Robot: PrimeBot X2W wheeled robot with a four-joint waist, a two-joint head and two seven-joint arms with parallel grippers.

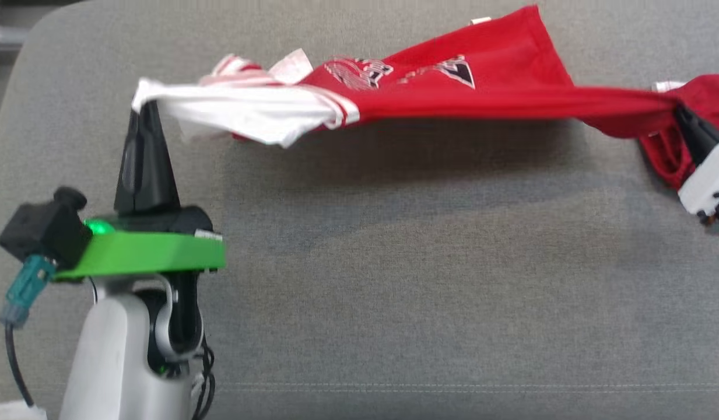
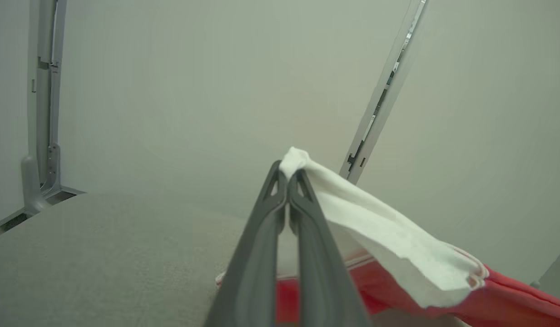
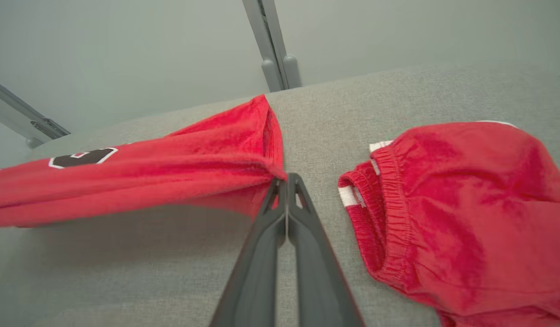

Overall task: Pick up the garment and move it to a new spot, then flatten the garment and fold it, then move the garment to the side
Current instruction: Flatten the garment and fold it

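— Clenched jaws on both sides?
— Yes. At the left gripper (image 1: 146,109), pressed together on the white sleeve tip of the garment (image 1: 464,87); at the right gripper (image 1: 683,116), pressed together on a red edge of it.
— And where, that garment?
— Strung between the two grips, left to right across the upper part of the head view. White and bunched toward the left, red toward the right, with a dark and white print facing up. Pulled into a taut band along the near edge and held off the grey fabric surface (image 1: 394,280), with a soft shadow underneath. Far red corner perhaps resting on that surface; hard to tell.
— Anything close by?
— Second red cloth (image 3: 466,204), with an elastic band and white stripes, crumpled on the surface just beside the right gripper, not touching it in the right wrist view.
— Further out?
— Grey metal posts (image 3: 273,50) behind the surface's far edge, against a pale wall (image 2: 193,91).
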